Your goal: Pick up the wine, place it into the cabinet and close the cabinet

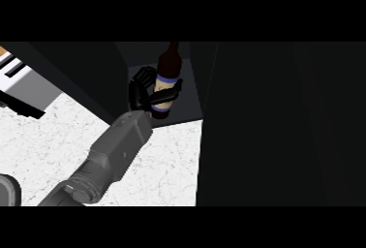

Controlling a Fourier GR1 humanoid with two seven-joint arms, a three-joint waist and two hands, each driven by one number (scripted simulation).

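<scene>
Left hand grips wine w/in cabinet.

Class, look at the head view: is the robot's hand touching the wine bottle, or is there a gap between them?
Touching. In the head view, the left hand has its fingers curled round the wine bottle at its label, with no gap showing.

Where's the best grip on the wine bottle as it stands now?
Probably around the labelled body of the wine bottle, from its left side, as the left hand does: it stands roughly upright at the cabinet opening, with the dark door panel crowding the right.
</scene>
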